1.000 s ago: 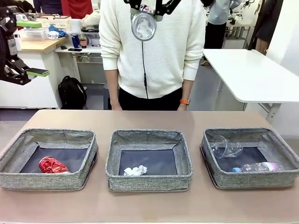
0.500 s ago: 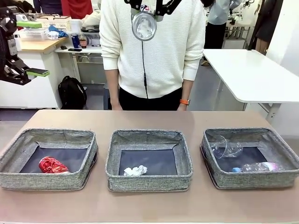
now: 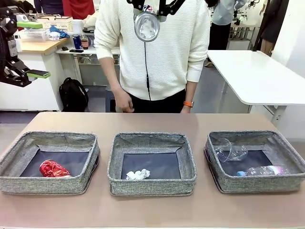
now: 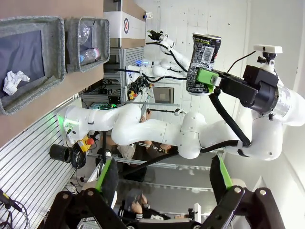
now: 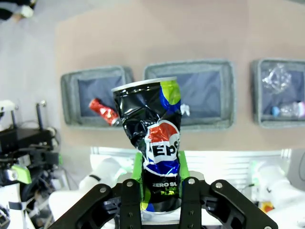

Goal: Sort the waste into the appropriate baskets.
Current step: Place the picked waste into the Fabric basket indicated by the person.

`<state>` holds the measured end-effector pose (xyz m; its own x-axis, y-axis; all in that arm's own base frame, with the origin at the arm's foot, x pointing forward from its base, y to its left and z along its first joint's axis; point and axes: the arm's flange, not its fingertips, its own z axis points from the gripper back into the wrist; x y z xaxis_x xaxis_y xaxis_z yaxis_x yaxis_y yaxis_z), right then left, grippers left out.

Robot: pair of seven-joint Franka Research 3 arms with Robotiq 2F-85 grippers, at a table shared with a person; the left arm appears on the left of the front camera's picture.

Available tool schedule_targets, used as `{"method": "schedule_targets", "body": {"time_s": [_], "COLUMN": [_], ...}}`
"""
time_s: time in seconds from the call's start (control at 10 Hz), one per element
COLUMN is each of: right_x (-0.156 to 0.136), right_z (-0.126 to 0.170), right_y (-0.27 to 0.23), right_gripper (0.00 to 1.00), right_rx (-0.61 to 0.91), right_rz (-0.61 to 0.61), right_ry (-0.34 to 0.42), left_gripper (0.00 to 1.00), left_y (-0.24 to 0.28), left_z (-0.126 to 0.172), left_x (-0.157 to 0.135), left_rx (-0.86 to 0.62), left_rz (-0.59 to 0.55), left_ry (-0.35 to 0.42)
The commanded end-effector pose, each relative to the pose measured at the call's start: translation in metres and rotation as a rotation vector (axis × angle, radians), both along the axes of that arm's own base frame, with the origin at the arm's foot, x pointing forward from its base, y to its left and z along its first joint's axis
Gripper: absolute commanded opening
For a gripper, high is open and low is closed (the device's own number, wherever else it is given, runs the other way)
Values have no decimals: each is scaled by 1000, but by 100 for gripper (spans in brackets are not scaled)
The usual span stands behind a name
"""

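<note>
Right gripper [image 5: 159, 191]: held high above the tabletop, jaws clamped on the lower part of the dark blue-black can [image 5: 153, 140]; in the left wrist view this gripper [image 4: 209, 78] grips the same can [image 4: 202, 62] in the air.
Dark blue-black can: dented, upright between the green pads, white and red lettering facing the right wrist camera.
Left gripper [image 3: 34, 47]: raised at 9 o'clock of the front view, clear of the tabletop, jaws spread wide with nothing between them; its own view shows the two fingers [image 4: 107, 176] well apart.
Baskets: three in a row on the tabletop [image 3: 152, 121].
Left basket [image 3: 14, 183]: crushed red can [image 3: 53, 168] on its dark bottom, toward 6 o'clock.
Middle basket [image 3: 151, 138]: crumpled white paper ball [image 3: 137, 174] near its front wall.
Right basket [image 3: 255, 137]: clear plastic cup [image 3: 229, 150] on its side at 10 o'clock, clear bottle with blue cap [image 3: 263, 171] lying toward 5 o'clock.
Person: standing at the far edge, 12 o'clock, one hand [image 3: 124, 101] hanging just above the tabletop edge.
</note>
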<state>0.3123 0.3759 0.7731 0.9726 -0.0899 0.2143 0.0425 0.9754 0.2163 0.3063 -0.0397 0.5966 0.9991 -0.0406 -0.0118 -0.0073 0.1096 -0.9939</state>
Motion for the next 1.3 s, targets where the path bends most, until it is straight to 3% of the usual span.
{"method": "schedule_targets", "body": {"time_s": [0.0,1.2], "right_x": [-1,0], "right_z": [0,0], "right_y": [-1,0], "right_gripper": [31,31], "right_rx": [-7,0], "right_rz": [-4,0], "right_ry": [-6,0], "left_gripper": [100,100], "left_y": [0,0], "left_z": [5,0], "left_x": [-1,0], "left_rx": [-21,0], "left_rz": [-2,0], "left_ry": [10,0]}}
